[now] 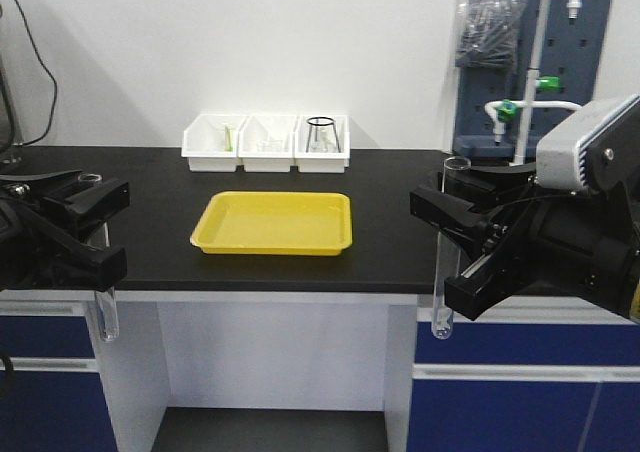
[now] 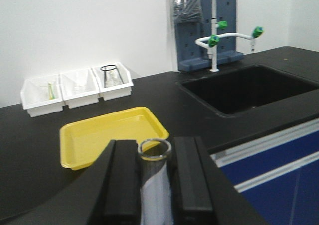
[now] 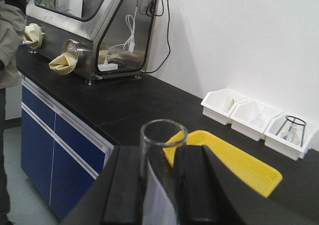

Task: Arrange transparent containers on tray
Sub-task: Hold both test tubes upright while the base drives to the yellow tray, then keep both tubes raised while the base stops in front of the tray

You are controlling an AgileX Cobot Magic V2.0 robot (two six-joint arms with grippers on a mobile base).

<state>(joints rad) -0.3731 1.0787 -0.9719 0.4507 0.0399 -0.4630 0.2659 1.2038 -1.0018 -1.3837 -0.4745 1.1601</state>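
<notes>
The yellow tray (image 1: 272,222) lies empty at the middle of the black counter, also seen as the tray (image 2: 107,134) and the tray (image 3: 234,163) in the wrist views. My left gripper (image 1: 98,234) is shut on the shorter test tube (image 1: 103,312), held upright off the counter's front left; its rim shows as the test tube (image 2: 154,150) between the black fingers. My right gripper (image 1: 448,240) is shut on the longer test tube (image 1: 446,272), upright at the front right, with its open rim on the test tube (image 3: 162,135) above the jaws.
Three white bins (image 1: 266,142) stand in a row behind the tray, the right one holding a glass flask (image 1: 321,134). A sink (image 2: 249,87) with a green-tipped faucet (image 2: 219,38) lies to the right. A glove box (image 3: 94,26) sits at the far left.
</notes>
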